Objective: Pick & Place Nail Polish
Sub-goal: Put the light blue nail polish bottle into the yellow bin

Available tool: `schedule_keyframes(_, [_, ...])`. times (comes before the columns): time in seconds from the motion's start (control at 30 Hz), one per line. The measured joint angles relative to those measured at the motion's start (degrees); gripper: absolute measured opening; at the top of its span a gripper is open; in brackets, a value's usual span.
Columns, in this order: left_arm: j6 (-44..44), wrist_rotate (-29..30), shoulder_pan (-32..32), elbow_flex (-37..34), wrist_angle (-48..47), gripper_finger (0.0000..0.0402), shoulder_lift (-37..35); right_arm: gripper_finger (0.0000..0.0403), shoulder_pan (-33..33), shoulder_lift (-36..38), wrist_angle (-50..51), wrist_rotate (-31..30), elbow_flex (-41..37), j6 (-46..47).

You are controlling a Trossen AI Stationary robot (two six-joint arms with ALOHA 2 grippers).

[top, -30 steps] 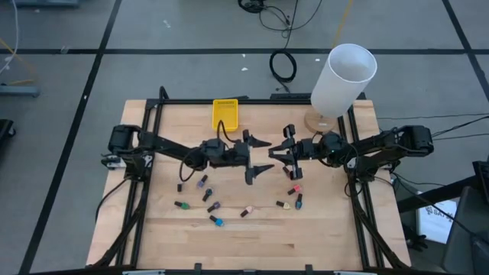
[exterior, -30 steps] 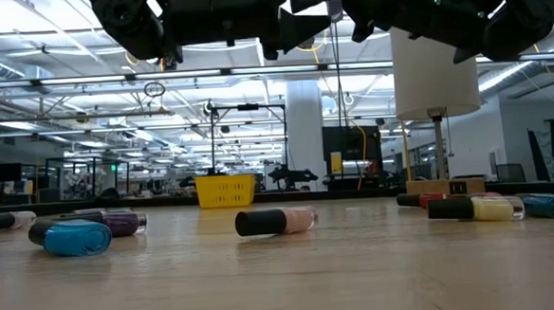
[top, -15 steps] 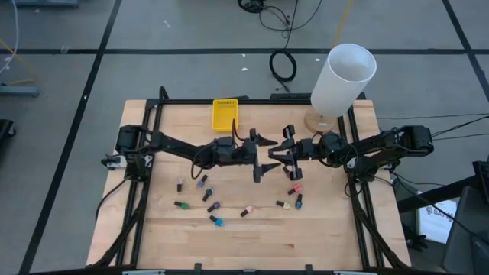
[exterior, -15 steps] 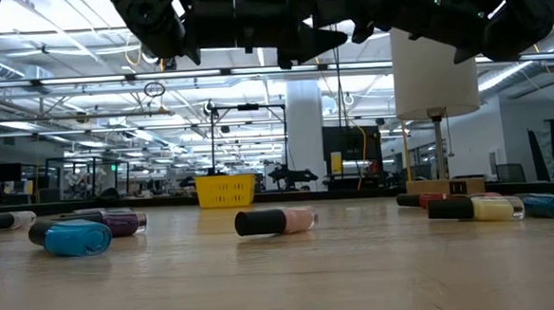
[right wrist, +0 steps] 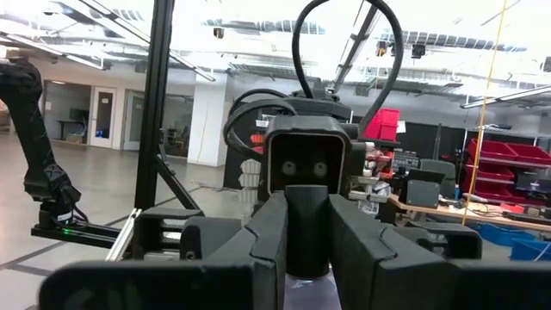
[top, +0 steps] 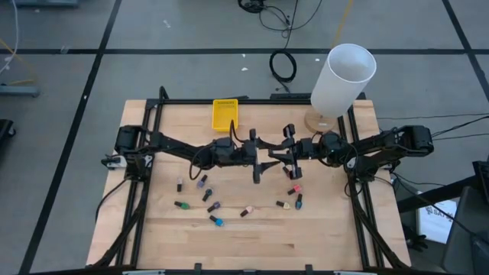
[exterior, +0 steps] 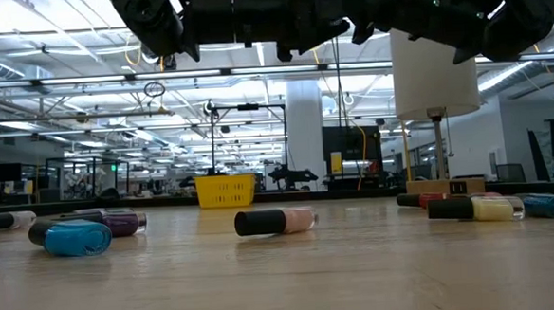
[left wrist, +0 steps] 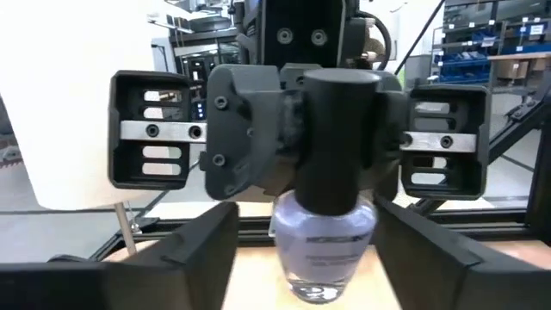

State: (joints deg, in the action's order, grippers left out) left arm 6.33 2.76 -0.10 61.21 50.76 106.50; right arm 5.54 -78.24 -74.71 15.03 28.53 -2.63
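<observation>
Left wrist view: the bottle (left wrist: 325,250) hung cap-up in mid-air, pale lilac glass below, dark cap (left wrist: 337,138) above, so its long axis ran straight up and down.
Who had it: right claw (left wrist: 337,142) was pinched tight on the cap, well above the table (top: 321,229).
Other claw: left claw (top: 262,159) faced it head-on, fingers (left wrist: 185,254) spread either side of the glass body, not touching as far as I could tell.
Direction: bottle sat dead ahead of the left claw, between its fingers, so looked like a handover.
Nearer arm: both met mid-table; left only needed to squeeze.
Everything else: other bottles (top: 215,221) lay scattered on the wood, yellow bin (top: 225,113) at the far edge.
</observation>
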Motion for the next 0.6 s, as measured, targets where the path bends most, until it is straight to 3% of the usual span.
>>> schedule_keyframes(0.37, [1.6,0.3,-0.1,-0.1,-0.1,0.0088,0.0,0.0048,0.0,0.1,1.0,-0.1,0.0,-0.1])
schedule_keyframes(0.6, [0.6,0.3,-0.1,-0.1,0.1,0.0086,0.0,0.0048,0.1,0.1,1.7,-0.2,0.0,-0.3])
